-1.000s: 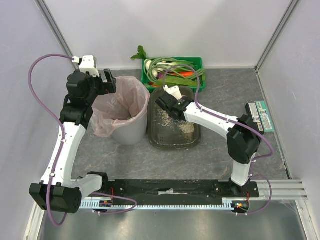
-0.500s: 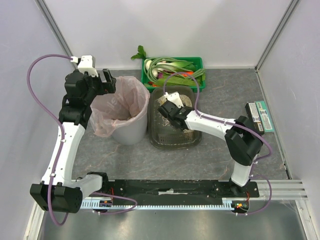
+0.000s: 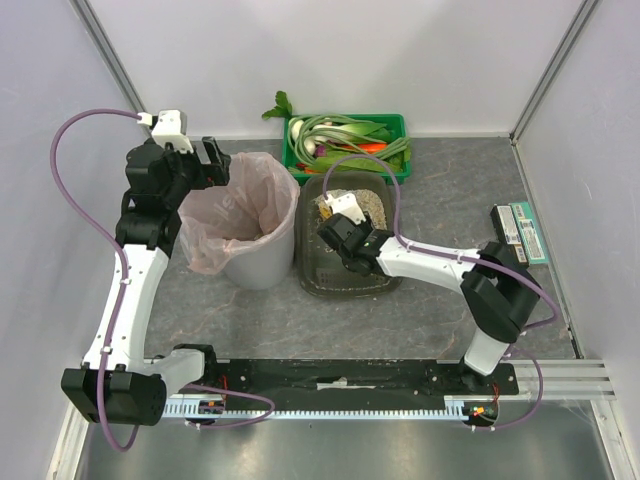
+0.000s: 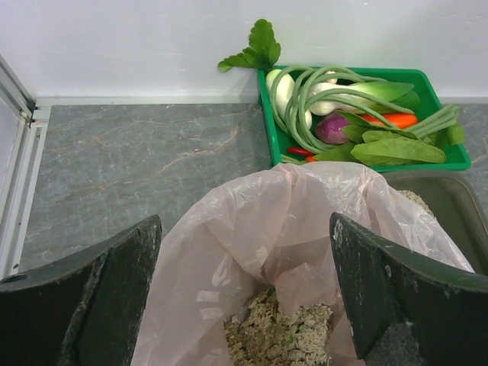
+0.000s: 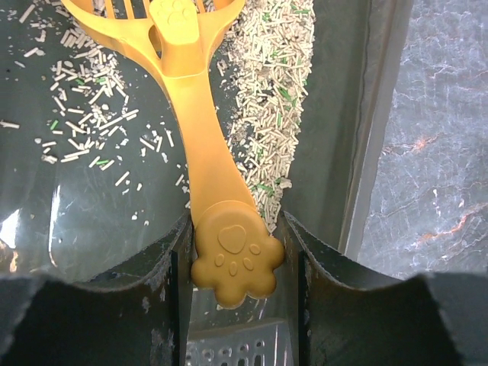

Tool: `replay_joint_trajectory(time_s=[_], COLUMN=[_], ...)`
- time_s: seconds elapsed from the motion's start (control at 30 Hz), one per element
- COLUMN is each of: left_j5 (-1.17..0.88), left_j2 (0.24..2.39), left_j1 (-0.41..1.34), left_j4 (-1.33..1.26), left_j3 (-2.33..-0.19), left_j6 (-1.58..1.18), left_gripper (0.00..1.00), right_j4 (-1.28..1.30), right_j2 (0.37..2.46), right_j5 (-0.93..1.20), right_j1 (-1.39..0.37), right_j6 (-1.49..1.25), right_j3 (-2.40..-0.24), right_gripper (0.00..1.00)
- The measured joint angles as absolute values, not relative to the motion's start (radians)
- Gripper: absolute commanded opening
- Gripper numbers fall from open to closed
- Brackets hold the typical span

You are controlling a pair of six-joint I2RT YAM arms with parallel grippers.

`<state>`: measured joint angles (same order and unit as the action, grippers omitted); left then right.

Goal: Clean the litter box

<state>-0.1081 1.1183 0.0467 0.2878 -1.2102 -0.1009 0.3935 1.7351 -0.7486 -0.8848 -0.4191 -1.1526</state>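
Observation:
The litter box (image 3: 322, 276) is a dark grey tray right of the bin, with pale litter (image 5: 271, 69) piled toward its far end and scattered over its floor. A yellow scoop (image 5: 200, 114) lies low in the tray, its slotted head at the far end. My right gripper (image 5: 235, 232) is shut on the scoop's paw-shaped handle end, and in the top view the gripper (image 3: 345, 235) sits over the tray's middle. My left gripper (image 4: 244, 252) hangs open and empty over the bin, near its far left rim (image 3: 215, 160).
The round grey bin with a pink liner (image 3: 240, 215) holds a heap of litter (image 4: 282, 335). A green crate of vegetables (image 3: 345, 140) stands just behind the tray. Flat boxes (image 3: 520, 232) lie by the right wall. Walls close in on three sides.
My right gripper has lowered the scoop a little. The left arm has barely shifted.

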Motion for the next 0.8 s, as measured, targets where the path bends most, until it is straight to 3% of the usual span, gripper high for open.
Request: replay_joint_trajectory(time_s=[0.8], left_j5=[-0.113], left_j2=[1.112], left_j1=[0.045], left_j4=[0.281], left_j3=[-1.204], left_j6=[-0.104], left_gripper=[0.96], right_j4=[0.384], right_j2=[1.375], right_j5=[-0.811], right_j1=[-0.987], right_j6=[-0.43], right_j3=[-0.941], right_gripper=[0.0])
